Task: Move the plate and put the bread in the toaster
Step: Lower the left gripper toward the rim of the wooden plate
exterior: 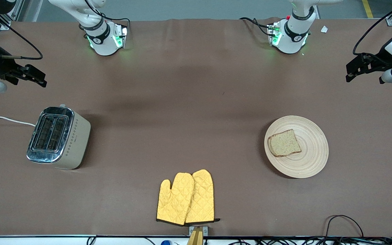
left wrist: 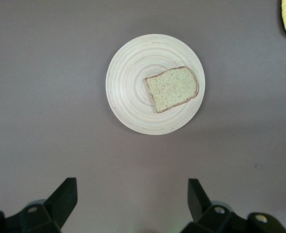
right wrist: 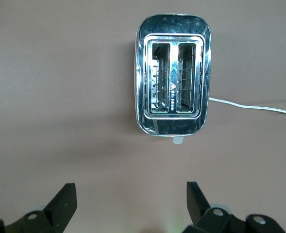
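the bread (exterior: 284, 142) lies flat on the plate (exterior: 310, 160), toward the left arm's end of the table. the toaster (exterior: 58, 137) stands toward the right arm's end, both slots empty, a small triangle mark between them; no lettering is readable. the oven mitts (exterior: 186, 198) lie nearest the front camera. the left gripper (exterior: 356, 69) and the right gripper (exterior: 32, 77) hang spread wide over bare table (exterior: 196, 102), holding nothing.

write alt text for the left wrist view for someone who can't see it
A slice of pale bread lies off-centre on a round pale wooden plate on a brown table. The left gripper hangs open above the table, holding nothing.
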Robot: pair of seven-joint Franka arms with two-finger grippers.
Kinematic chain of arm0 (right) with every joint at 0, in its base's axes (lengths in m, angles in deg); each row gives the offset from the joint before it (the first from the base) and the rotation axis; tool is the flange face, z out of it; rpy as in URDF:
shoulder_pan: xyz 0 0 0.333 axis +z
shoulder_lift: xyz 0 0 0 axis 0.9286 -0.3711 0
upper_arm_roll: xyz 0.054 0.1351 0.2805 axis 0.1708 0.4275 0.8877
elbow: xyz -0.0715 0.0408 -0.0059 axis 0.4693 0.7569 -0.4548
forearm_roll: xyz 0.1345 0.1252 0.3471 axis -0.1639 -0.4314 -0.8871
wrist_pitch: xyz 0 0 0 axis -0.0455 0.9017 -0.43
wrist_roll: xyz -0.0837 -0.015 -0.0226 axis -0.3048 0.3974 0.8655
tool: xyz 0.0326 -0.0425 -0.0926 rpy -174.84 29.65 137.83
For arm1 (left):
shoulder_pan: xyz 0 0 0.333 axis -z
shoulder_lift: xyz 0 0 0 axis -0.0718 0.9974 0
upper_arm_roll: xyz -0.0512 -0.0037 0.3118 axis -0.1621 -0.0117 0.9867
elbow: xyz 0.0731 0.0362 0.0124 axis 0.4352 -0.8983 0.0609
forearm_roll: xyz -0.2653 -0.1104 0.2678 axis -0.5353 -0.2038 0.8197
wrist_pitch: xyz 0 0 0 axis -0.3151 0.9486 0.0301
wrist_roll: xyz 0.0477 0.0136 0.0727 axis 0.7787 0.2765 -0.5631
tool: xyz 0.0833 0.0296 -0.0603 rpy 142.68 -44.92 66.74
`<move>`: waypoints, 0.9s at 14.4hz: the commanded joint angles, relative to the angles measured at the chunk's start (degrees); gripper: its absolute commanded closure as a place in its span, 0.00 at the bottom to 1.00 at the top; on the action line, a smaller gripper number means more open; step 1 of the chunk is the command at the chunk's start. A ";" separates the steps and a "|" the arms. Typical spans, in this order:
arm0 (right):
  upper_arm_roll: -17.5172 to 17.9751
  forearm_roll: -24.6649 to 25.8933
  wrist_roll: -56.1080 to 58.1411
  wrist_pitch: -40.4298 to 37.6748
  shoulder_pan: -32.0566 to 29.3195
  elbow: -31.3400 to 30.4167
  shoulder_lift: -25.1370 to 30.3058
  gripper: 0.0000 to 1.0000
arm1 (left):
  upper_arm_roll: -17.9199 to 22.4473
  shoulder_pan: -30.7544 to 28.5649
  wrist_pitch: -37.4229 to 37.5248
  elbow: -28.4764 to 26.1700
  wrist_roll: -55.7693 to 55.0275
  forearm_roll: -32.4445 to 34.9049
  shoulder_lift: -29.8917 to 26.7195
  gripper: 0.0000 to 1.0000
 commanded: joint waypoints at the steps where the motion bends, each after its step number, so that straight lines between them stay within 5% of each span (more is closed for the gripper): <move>1: -0.17 -0.39 -0.25 0.14 0.07 -0.98 1.18 0.00 | -0.29 -0.11 1.21 1.42 0.44 0.88 0.46 0.00; 7: -0.17 -0.39 -0.25 0.23 0.07 -0.98 1.18 0.00 | 1.72 -1.07 0.94 2.47 0.70 0.19 2.29 0.00; 13: -0.17 -0.39 -0.25 0.23 0.07 -0.98 1.18 0.00 | 4.37 -7.13 -5.27 4.15 0.70 -11.22 12.66 0.00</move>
